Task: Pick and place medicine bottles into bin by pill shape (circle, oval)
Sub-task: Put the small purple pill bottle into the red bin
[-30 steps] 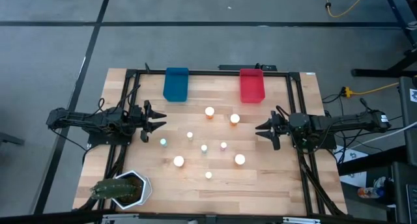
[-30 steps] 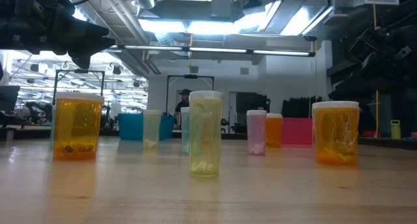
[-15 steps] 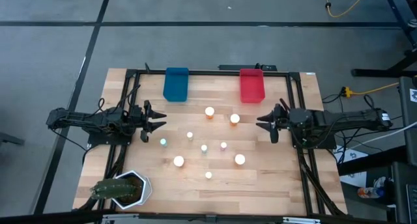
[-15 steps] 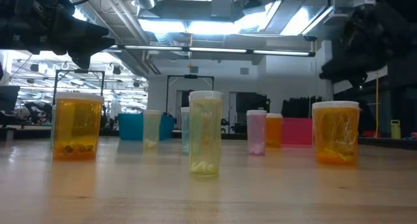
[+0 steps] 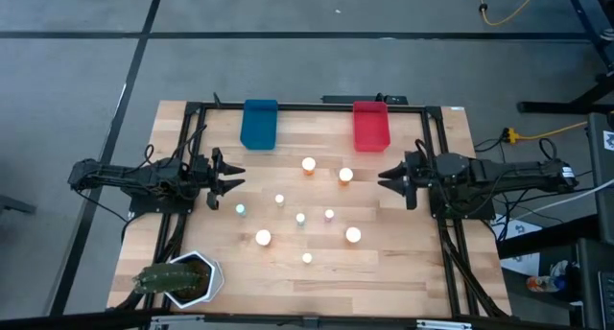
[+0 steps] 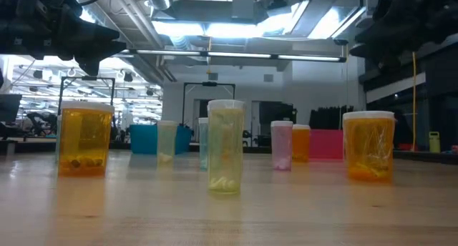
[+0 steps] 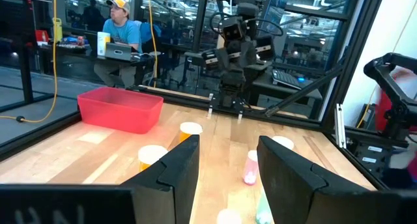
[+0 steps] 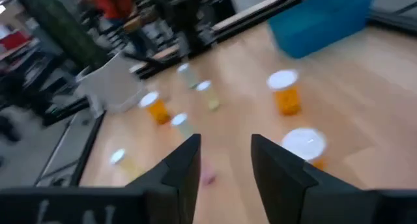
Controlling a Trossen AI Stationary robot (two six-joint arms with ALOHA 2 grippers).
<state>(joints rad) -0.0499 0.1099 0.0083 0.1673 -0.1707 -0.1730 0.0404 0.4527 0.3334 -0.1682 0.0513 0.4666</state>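
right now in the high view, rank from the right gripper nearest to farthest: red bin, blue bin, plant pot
1. The red bin, at the table's far edge, just beyond the right gripper.
2. The blue bin, same far edge, toward the left arm's side.
3. The plant pot, at the near corner on the left arm's side.

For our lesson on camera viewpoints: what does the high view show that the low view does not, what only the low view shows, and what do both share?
Only the high view shows the green plant in a white pot. Only the low view shows the lit room ceiling behind. Both show the blue plastic bin, red plastic bin and standing medicine bottles.
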